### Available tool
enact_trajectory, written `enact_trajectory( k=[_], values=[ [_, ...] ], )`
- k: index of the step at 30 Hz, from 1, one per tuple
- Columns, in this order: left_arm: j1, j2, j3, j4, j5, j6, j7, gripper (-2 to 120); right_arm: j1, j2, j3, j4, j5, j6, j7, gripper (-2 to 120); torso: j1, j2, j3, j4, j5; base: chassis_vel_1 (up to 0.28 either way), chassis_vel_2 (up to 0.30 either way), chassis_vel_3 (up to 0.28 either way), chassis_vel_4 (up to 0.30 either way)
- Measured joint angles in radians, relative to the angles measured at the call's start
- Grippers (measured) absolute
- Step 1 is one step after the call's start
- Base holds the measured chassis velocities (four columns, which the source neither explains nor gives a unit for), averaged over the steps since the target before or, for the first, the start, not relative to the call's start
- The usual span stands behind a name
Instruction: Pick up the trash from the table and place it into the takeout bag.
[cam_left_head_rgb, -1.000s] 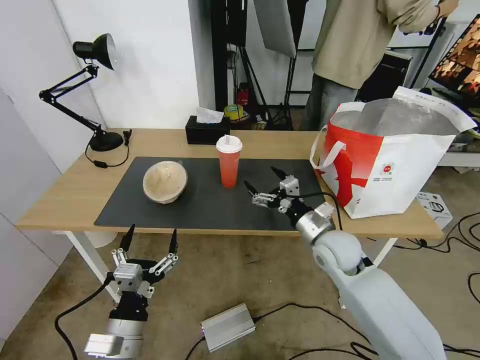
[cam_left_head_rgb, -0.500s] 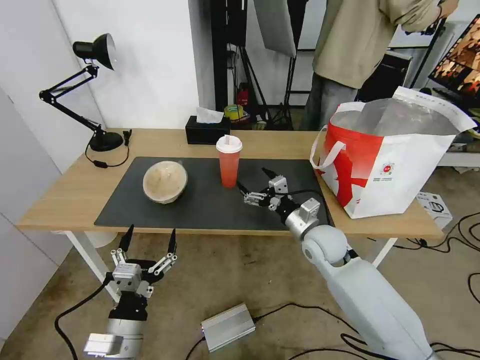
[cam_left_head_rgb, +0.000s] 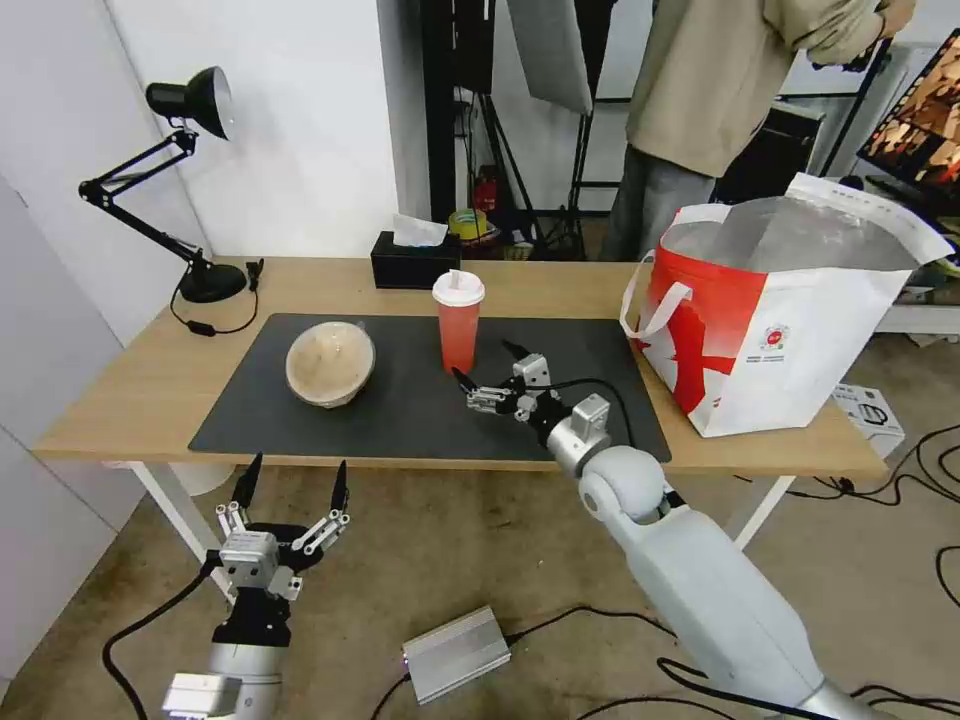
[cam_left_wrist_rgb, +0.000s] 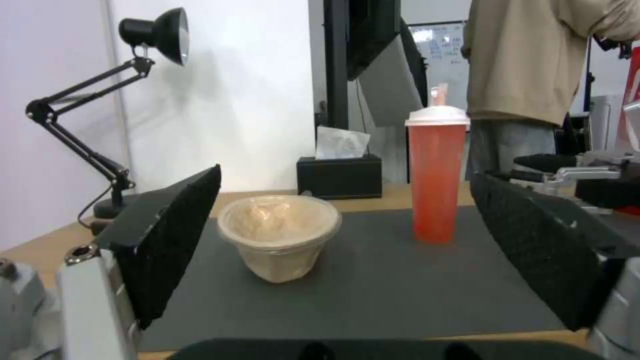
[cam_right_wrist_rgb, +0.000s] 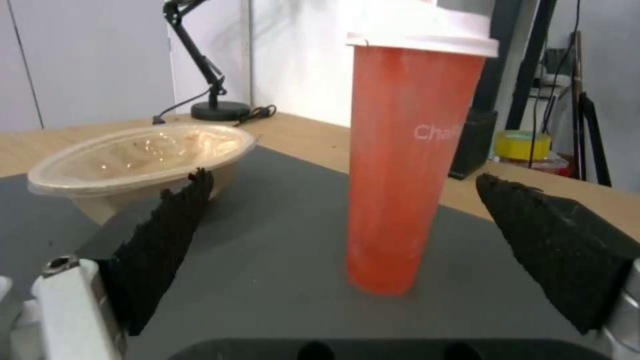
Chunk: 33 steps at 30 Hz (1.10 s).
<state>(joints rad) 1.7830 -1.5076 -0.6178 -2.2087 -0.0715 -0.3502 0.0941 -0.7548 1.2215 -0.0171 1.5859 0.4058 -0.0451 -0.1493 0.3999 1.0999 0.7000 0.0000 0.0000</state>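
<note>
A tall red drink cup (cam_left_head_rgb: 458, 322) with a white lid stands upright on the dark grey mat (cam_left_head_rgb: 420, 415) of the light-wood table (cam_left_head_rgb: 140, 385). Left of it sits a round beige lidded bowl (cam_left_head_rgb: 330, 362). My right gripper (cam_left_head_rgb: 486, 363) hovers low over the mat, open, just right of the cup and pointing at it. In the right wrist view the cup (cam_right_wrist_rgb: 410, 160) stands a short way ahead between the spread fingers, untouched, with the bowl (cam_right_wrist_rgb: 140, 160) beyond. The white and red takeout bag (cam_left_head_rgb: 780, 320) stands open at the table's right end. My left gripper (cam_left_head_rgb: 290, 480) is held open in front of the table's front edge.
A black tissue box (cam_left_head_rgb: 414, 260) sits behind the cup at the table's back edge. A black desk lamp (cam_left_head_rgb: 170, 180) stands at the back left corner. A person stands behind the table near the bag. Cables and a grey box (cam_left_head_rgb: 455, 652) lie on the floor.
My right gripper has slid left across the mat toward the red cup, staying open. The left gripper has barely moved. Cup, bowl and bag have not moved.
</note>
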Motion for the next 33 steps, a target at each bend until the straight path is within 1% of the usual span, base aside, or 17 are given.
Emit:
enact_trajectory(
  k=[13,33],
  values=[
    [-0.043,0.010,0.000,0.032,-0.011,0.006,-0.001,100,0.056,0.012,-0.029,-0.060,0.003,0.002,0.000,100,0.000,0.000,0.000,-0.0001,0.0000,0.000,0.000,0.000,0.000],
    [-0.087,0.008,0.006,0.083,-0.018,0.008,0.000,100,0.147,0.081,-0.037,-0.209,0.002,0.016,0.003,100,0.000,0.000,0.000,-0.0001,0.0000,0.000,0.000,0.000,0.000]
  ],
)
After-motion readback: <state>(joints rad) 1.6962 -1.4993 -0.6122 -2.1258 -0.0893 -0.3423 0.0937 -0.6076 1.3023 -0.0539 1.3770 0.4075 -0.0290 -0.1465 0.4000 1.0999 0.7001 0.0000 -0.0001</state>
